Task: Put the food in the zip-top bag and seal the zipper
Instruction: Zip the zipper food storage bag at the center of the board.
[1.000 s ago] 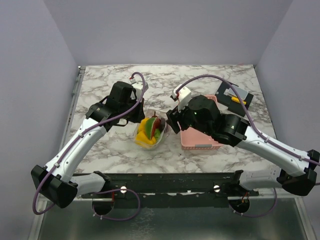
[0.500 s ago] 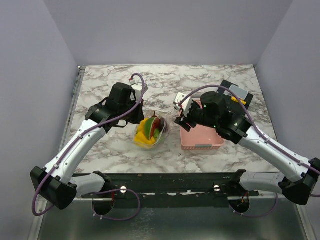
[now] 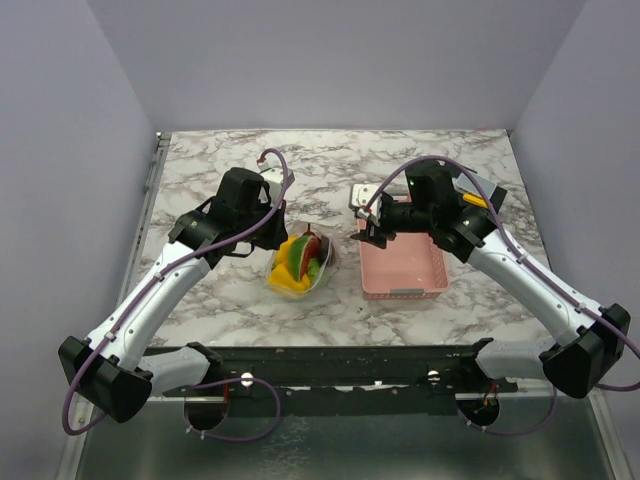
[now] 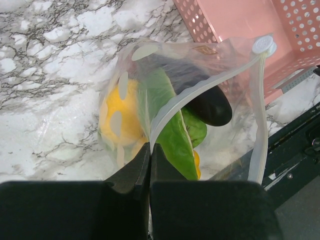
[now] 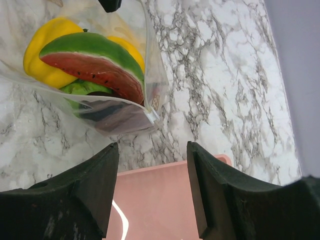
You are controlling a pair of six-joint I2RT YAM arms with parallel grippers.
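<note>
Marble table (image 3: 200, 180) carries the bag (image 4: 240, 120), stuffed with toy food (image 3: 292, 268), beside a pink basket (image 3: 405, 272). Left pincer (image 4: 149, 147) is clamped on the bag's zipper strip (image 4: 200, 90); right pincer (image 5: 150, 150) hangs open and empty by the basket.

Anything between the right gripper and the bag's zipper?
Nothing visible. The open right gripper hangs over the basket's corner, with only bare table between it and the zipper. The left gripper pinches the zipper's far end.

Marble desk (image 3: 220, 160) is shared by a clear bag (image 3: 325, 262) stuffed with toy food (image 3: 290, 265), a pink basket (image 3: 405, 272) just right of it, and a black mat (image 3: 497, 195) back right.
</note>
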